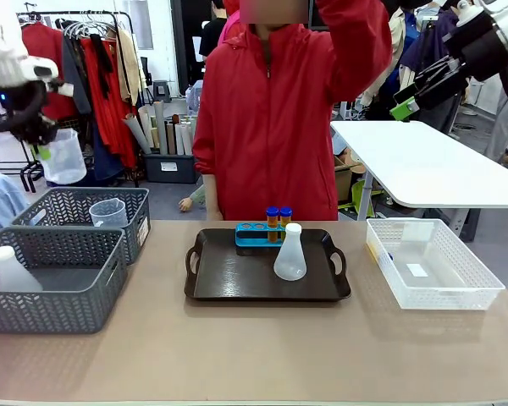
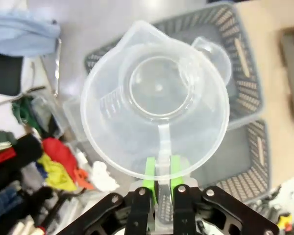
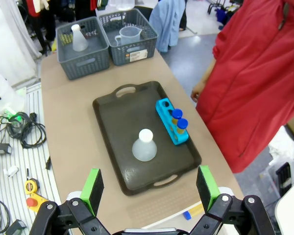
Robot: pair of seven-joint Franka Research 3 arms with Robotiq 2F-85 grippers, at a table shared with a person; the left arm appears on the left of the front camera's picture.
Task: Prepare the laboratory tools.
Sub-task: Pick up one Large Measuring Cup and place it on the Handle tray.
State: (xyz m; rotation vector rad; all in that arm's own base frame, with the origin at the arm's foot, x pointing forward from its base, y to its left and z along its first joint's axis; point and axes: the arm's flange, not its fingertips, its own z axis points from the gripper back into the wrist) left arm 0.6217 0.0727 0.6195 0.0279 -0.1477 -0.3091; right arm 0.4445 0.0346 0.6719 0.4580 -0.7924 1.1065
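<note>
Holding the beaker [image 2: 157,103] by its thin handle, the left gripper [image 2: 160,177] is clamped on it high above the baskets [image 1: 68,292]; the right gripper [image 3: 151,188] hangs with jaws spread wide. Risk: the beaker may swivel or slip from so narrow a pinch.

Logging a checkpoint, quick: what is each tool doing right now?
Left tool: closed on the handle of the clear measuring beaker, lifted above the baskets.
Right tool: open, holding nothing.

We saw a dark tray [image 1: 229,275], a blue rack [image 1: 252,235] holding orange tubes [image 1: 278,222] with blue caps, a translucent white flask [image 1: 289,258], grey woven-patterned baskets [image 1: 51,296], and a clear beaker [image 2: 157,122] between green pads [image 2: 150,174].
</note>
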